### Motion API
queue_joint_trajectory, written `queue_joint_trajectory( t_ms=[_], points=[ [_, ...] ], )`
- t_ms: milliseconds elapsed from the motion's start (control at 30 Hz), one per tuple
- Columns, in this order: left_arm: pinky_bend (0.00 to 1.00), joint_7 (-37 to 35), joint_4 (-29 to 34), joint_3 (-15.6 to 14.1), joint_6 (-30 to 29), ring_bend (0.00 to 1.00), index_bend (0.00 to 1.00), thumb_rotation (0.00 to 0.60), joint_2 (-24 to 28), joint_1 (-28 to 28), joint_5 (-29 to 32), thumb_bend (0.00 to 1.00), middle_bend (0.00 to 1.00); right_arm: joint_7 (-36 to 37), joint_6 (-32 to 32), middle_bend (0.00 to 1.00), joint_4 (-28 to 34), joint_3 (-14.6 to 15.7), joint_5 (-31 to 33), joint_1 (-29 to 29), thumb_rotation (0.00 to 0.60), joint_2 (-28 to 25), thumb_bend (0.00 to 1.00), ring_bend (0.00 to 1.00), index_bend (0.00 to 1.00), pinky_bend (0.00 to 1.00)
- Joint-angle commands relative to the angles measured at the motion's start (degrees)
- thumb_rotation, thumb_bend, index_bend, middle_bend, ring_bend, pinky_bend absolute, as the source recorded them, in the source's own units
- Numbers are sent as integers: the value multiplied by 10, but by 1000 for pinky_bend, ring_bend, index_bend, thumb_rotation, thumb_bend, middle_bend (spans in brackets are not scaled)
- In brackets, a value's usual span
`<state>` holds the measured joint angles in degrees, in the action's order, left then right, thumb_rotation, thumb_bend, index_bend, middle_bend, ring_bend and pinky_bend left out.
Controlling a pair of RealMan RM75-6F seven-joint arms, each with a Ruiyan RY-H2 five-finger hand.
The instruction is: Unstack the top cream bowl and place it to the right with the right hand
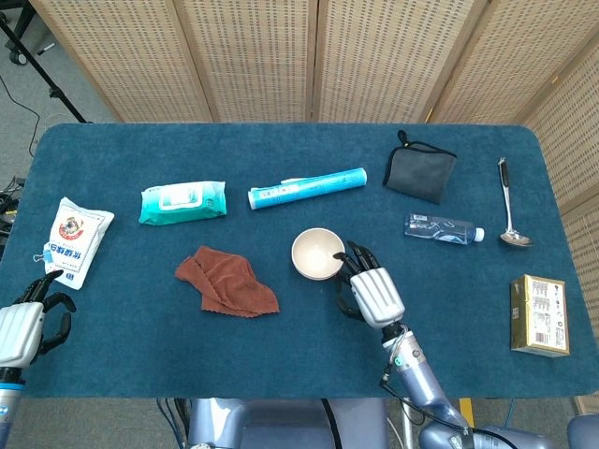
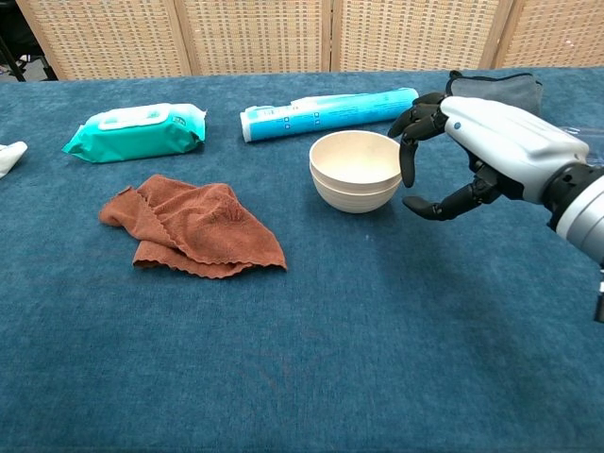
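Note:
Two stacked cream bowls [image 1: 317, 253] [image 2: 358, 170] stand near the table's middle, the top one nested in the lower. My right hand [image 1: 368, 288] [image 2: 477, 151] hovers just right of the stack with its fingers spread and curved toward the rim, its fingertips [image 2: 408, 173] right at the rim. It holds nothing. My left hand [image 1: 23, 325] hovers over the table's front left corner, fingers loosely curled, holding nothing.
A brown cloth [image 1: 227, 281] lies left of the bowls. Behind them lie a blue tube [image 1: 307, 188] and a teal wipes pack [image 1: 183, 201]. To the right are a water bottle [image 1: 444, 227], grey pouch [image 1: 420, 172], ladle [image 1: 510, 209] and box [image 1: 539, 315]. A white packet [image 1: 75, 237] lies far left.

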<state>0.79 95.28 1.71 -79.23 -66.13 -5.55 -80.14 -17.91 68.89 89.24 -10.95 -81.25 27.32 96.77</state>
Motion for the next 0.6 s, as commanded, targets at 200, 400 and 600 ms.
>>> queue_joint_trajectory(
  t_ms=[200,400,600],
  points=[
    [350,3,-1,-2,4,157,538,600,-3,-1,1,516,168,10,1,220,-5,4,3,2,600,5,392,31,581,122],
    [350,5,-2,-3,5,157,540,600,-3,-1,2,516,168,13,-6,220,-17,11,6,9,600,27,388,31,581,124],
    [350,1,-3,-1,4,157,540,600,-2,0,4,516,168,14,-14,220,-32,13,13,17,600,52,364,31,581,124]
  ],
)
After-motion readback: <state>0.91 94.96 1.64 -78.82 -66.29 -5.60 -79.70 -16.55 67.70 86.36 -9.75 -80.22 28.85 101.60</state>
